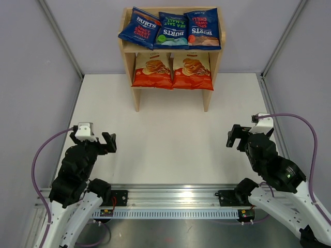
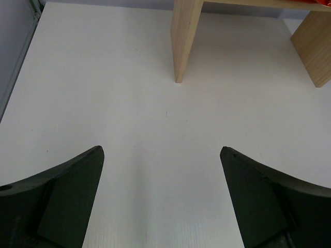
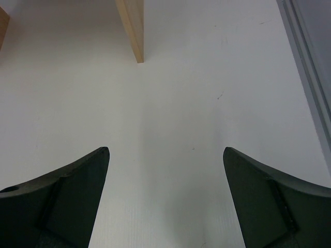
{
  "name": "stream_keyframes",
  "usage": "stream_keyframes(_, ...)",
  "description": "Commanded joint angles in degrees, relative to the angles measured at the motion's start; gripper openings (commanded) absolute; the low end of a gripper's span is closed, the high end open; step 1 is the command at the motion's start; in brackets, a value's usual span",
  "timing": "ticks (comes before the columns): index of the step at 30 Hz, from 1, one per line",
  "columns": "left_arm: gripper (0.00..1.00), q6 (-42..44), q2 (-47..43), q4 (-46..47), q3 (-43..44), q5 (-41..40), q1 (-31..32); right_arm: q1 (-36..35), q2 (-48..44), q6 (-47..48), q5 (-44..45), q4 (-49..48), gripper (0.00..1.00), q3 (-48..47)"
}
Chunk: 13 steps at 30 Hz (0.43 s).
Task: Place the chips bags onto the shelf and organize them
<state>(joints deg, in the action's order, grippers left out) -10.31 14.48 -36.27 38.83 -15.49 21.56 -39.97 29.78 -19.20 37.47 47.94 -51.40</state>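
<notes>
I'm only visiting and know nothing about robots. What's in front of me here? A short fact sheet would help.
Shelf: the shelf is light wood with two tiers and stands at the far end of the table
Top tier: left Burts bag, red label; teal Burts bag in the middle; right Burts bag, red label
Bottom tier: left Cassava Chips bag and right Cassava Chips bag, side by side
Left gripper: open, holding nothing, near its base
Right gripper: open, holding nothing, near its base
</notes>
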Motion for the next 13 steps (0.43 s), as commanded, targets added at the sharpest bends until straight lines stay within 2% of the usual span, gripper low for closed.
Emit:
stream_keyframes(1,0.99,1.2,0.4,3.3,-0.2,1.2,-0.2,0.2,-0.3,-0.2,2.5,-0.4,0.99,-0.4)
stream_keyframes(13,0.99,1.3,0.3,3.6,-0.2,-0.4,-0.2,0.2,0.7,0.4,2.2,-1.5,1.0,-0.6)
